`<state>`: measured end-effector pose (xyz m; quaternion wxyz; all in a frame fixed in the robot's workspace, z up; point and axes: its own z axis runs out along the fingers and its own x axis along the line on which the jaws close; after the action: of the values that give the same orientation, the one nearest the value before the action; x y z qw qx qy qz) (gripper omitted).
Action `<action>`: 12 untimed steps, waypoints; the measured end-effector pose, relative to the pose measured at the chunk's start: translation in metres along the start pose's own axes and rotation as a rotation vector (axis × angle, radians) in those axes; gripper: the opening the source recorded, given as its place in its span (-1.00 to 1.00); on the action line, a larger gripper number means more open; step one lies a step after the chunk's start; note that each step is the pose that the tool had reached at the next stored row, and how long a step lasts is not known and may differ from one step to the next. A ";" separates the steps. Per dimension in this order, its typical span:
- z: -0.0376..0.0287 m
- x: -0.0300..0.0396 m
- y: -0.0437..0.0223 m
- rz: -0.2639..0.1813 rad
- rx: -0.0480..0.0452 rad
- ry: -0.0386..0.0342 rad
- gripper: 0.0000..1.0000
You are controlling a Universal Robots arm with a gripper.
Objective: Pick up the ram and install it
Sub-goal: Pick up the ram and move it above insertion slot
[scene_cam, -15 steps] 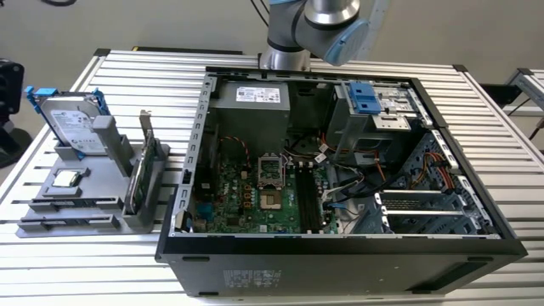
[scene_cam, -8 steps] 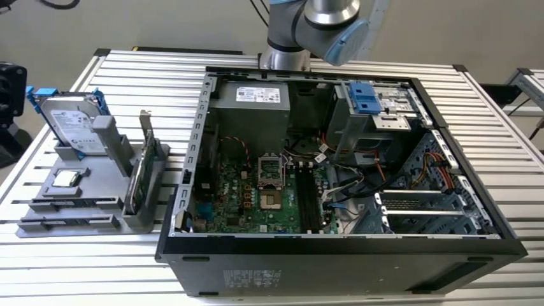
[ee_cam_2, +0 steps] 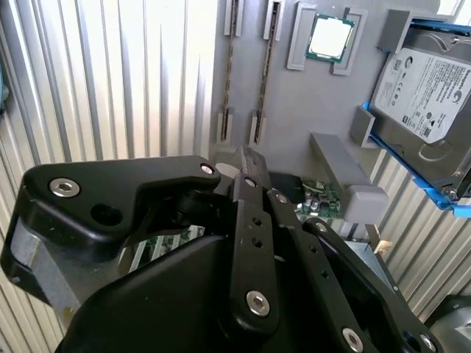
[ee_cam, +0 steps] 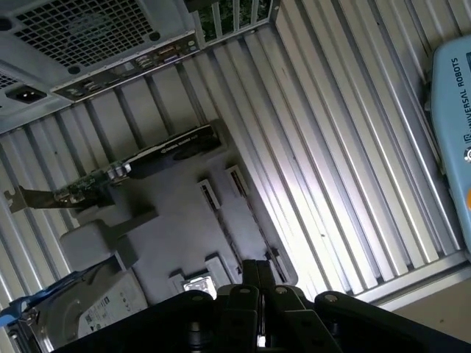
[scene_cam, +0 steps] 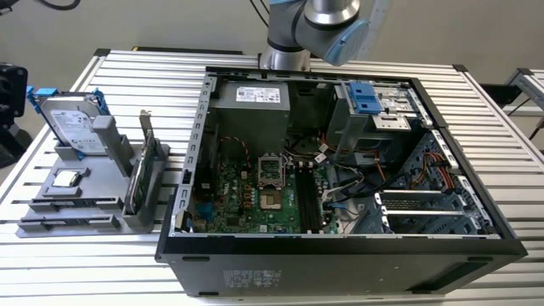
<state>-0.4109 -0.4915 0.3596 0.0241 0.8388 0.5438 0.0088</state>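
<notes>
my tool [ee_cam_2: 241, 160] hangs closed and empty above the grey holder [scene_cam: 95, 186] at the exterior view's left. there the ram [ee_cam_2: 233, 66] stands on edge in its slot, presented for pinching, with the open case [scene_cam: 340, 255] just beside it.

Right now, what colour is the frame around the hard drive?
The frame is blue; the second wrist view shows it best, along the hard drive's edge.
</notes>
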 end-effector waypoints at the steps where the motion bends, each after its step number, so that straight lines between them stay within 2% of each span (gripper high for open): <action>1: 0.0002 0.0000 0.0000 0.000 0.0000 0.0000 -1.00; 12: 0.0102 0.0001 -0.0005 0.000 -0.0020 0.0010 -1.00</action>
<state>-0.4109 -0.4915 0.3494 0.0247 0.8388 0.5437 0.0098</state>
